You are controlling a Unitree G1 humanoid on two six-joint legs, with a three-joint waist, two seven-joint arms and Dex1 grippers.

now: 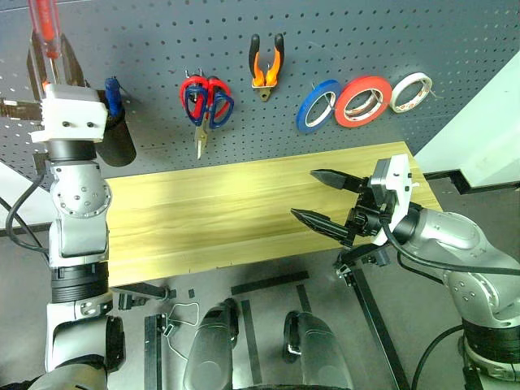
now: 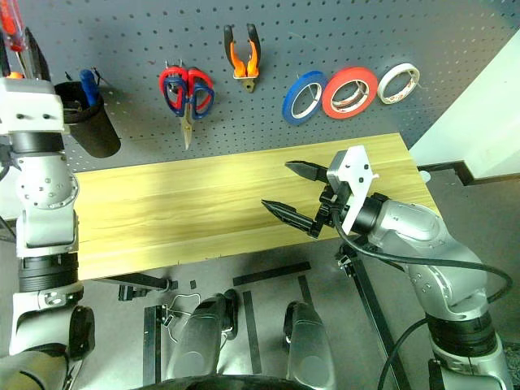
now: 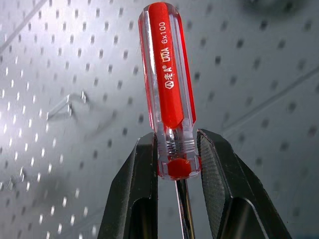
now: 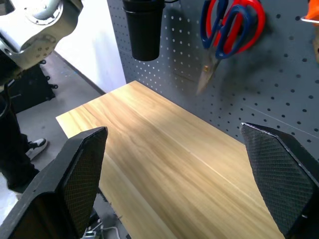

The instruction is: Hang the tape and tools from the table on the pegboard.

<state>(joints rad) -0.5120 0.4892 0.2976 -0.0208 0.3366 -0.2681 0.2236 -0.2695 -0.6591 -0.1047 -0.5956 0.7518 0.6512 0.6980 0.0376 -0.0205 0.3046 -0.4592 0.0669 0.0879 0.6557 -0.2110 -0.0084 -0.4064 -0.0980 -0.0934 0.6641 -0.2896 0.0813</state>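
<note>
Altogether three tape rolls (image 1: 363,101), one pair of scissors (image 1: 206,101), one pliers (image 1: 266,65) hang.

We see the left gripper (image 3: 174,149) raised, pointing upward, fingers clamped on the screwdriver (image 3: 167,84). Right gripper (image 1: 325,197) level over the table's (image 1: 203,219) right end, jaws wide.

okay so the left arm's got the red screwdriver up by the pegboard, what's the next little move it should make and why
Probably carry the screwdriver to a free hook on the pegboard and hang it there. The left gripper holds it handle-up, jaws shut at the handle's base. The pliers, scissors and red tape already hang there, and the right gripper hovers open above the table.
</note>
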